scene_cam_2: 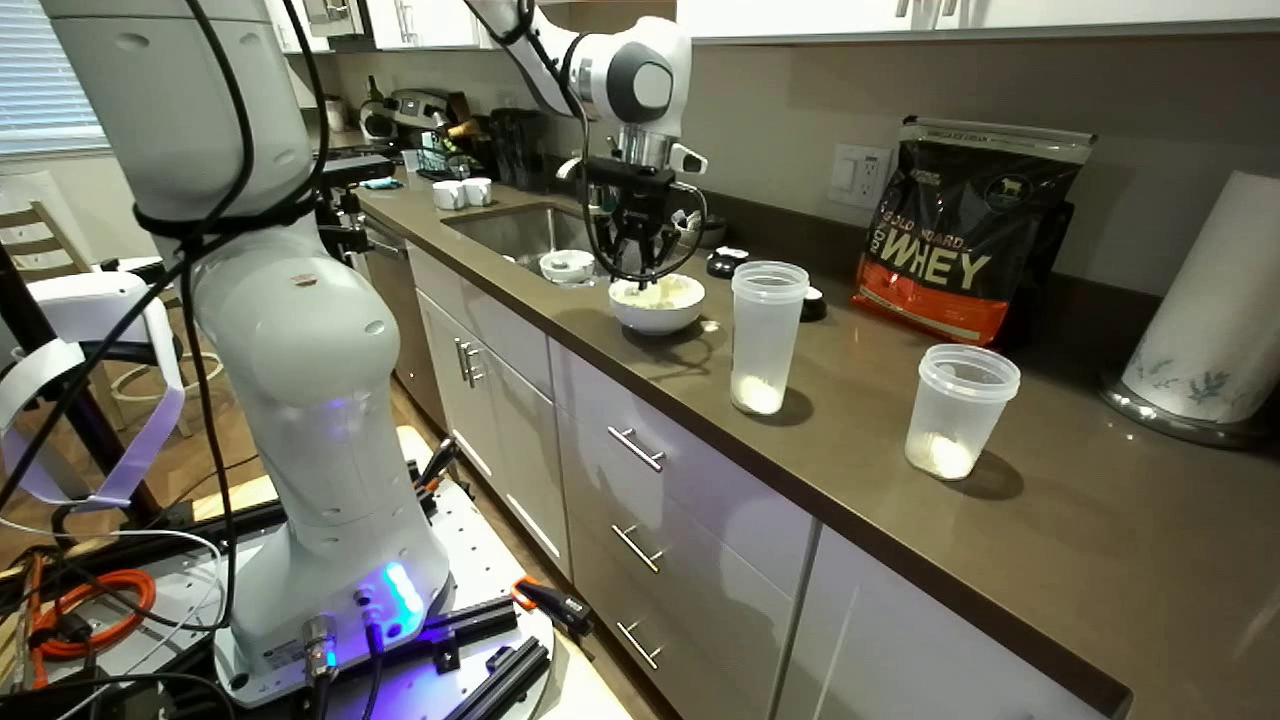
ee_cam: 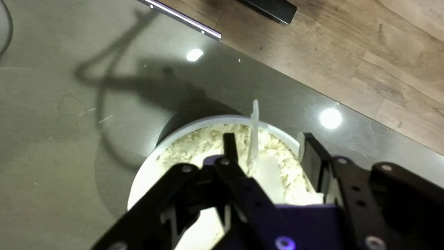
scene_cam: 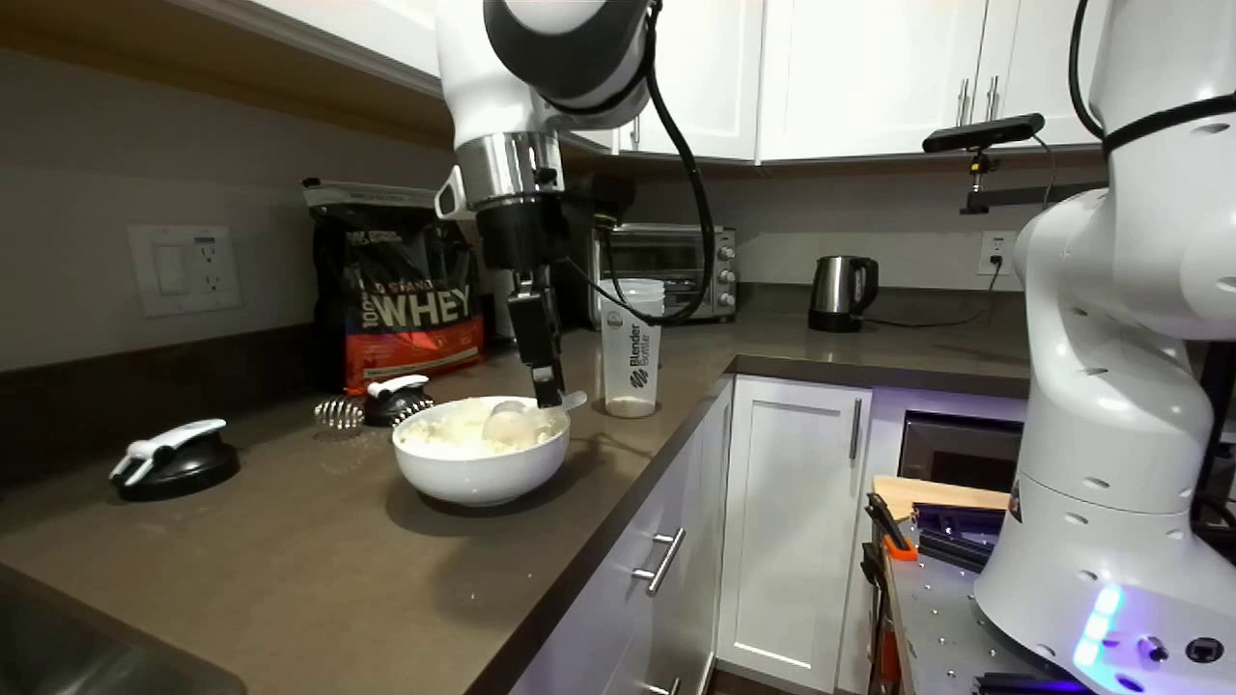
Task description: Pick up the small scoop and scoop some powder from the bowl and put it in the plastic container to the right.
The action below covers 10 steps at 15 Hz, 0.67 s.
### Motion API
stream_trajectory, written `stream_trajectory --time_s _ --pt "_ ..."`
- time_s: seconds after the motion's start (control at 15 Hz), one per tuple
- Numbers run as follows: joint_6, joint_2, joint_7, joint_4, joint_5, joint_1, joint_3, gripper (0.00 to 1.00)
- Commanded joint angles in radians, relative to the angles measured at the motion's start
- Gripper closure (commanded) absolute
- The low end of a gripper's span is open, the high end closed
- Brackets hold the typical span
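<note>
One black gripper [ee_cam: 267,137], fingers [ee_cam: 314,154] spread wide and holding nothing, straddles the translucent plastic scoop [ee_cam: 254,140] in a round white bowl [scene_cam: 483,475] of pale powder [ee_cam: 194,144].

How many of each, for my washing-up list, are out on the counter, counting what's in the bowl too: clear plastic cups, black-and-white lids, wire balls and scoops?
Clear plastic cups: 2
Black-and-white lids: 2
Wire balls: 2, one partly hidden
Scoop: 1
Total: 7
</note>
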Motion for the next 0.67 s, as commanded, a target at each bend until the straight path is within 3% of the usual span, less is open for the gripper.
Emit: stream_trajectory --time_s 0.0,0.2,0.6 --pt "-0.042 -0.043 -0.009 0.017 -0.004 0.003 0.001 0.18" --pt "-0.036 -0.092 -0.017 0.010 0.012 0.001 -0.004 0.02" --pt "-0.045 -0.190 -0.030 -0.005 0.043 0.002 -0.027 0.00"
